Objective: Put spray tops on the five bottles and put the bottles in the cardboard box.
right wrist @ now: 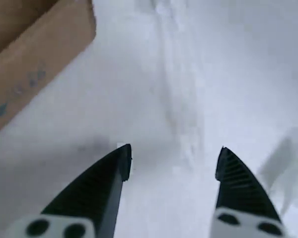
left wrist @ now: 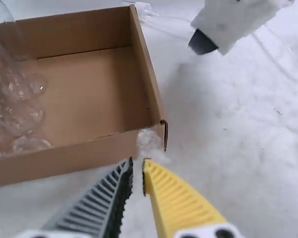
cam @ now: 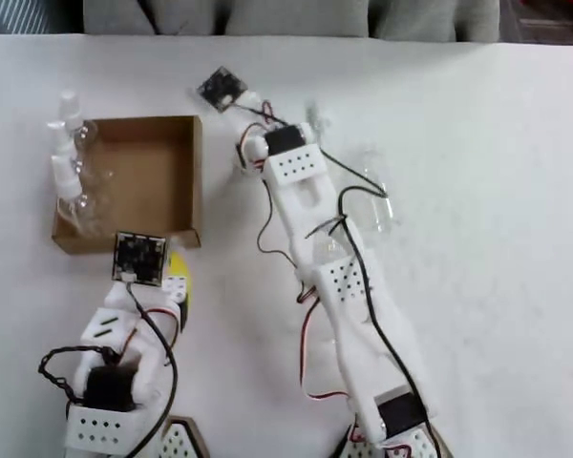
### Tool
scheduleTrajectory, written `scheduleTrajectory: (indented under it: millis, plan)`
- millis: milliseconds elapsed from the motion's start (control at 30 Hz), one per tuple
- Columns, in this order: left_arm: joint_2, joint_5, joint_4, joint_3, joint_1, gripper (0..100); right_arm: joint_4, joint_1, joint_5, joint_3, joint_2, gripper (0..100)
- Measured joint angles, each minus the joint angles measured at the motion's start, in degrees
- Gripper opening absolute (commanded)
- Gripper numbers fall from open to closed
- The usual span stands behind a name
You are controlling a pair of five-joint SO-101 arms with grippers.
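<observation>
Judging by their look, the capped bottles (cam: 74,176) at the left side of the cardboard box (cam: 143,172) and the loose bottle (cam: 371,196) lying on the table (cam: 497,143) beside the right arm (cam: 310,205) are thin clear plastic. Expect them to be light, slick, and quick to dent or roll. Take the loose one around its body, just below the shoulder, and squeeze gently; leave the neck free for capping. Your right gripper (right wrist: 174,156) hangs over the table near the box's outer wall, black jaws spread wide and holding nothing. Your left gripper (left wrist: 138,167) sits just outside the box's near corner, its grey and yellow jaws pressed almost together on nothing. Faint blue print (right wrist: 20,91) marks the box's outer wall, too blurred for you to read, and the bottles carry no label you can make out
</observation>
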Motion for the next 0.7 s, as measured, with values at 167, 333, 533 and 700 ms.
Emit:
scheduleTrajectory:
  millis: [167, 333, 533, 700]
  plan:
    - [0.00, 0.00, 0.00, 0.00, 0.00, 6, -6.77, -0.09, 2.99, -1.14, 5.01, 20.7]
    - [0.00, 0.00, 0.00, 0.00, 0.00, 6, -8.26, -0.18, 3.34, -1.58, 5.98, 2.4]
    - [0.09, 0.00, 0.00, 0.00, 0.00, 6, -7.12, -0.18, -2.99, -2.81, 5.98, 1.6]
    - [0.09, 0.00, 0.44, 0.00, 0.00, 6, 0.62, 0.09, -13.19, -7.38, 5.89, 1.6]
